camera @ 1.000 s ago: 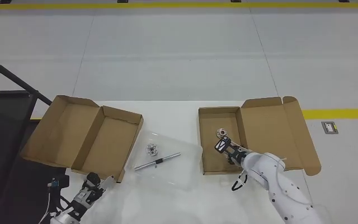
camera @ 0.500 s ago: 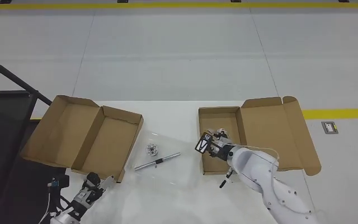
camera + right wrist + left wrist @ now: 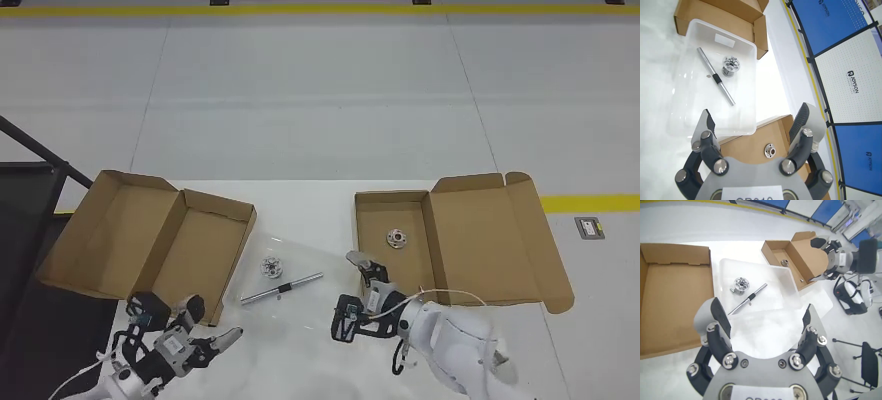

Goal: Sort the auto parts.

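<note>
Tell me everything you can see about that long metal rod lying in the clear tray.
The rod is thin, straight and shiny silver, apparently metal, with a short black band near its middle. It lies flat on the floor of the clear plastic tray, slanted across it, close beside the spool-shaped part but seemingly not touching it. Nothing grips it.

Top view: clear tray [image 3: 310, 251] blending into white worktop [image 3: 300, 205], rim barely showing.

Left wrist view: picture edge cutting off left box [image 3: 674, 291]; right gripper [image 3: 811, 261] covering part of right box [image 3: 795, 256] lid; tiny item [image 3: 801, 280] lying in right box's corner nearest tray, too small to tell; speck [image 3: 750, 303] lying beside rod [image 3: 747, 299], too small to tell.

Right wrist view: right gripper's own body hiding part of right box floor; picture edge cutting off left box.
</note>
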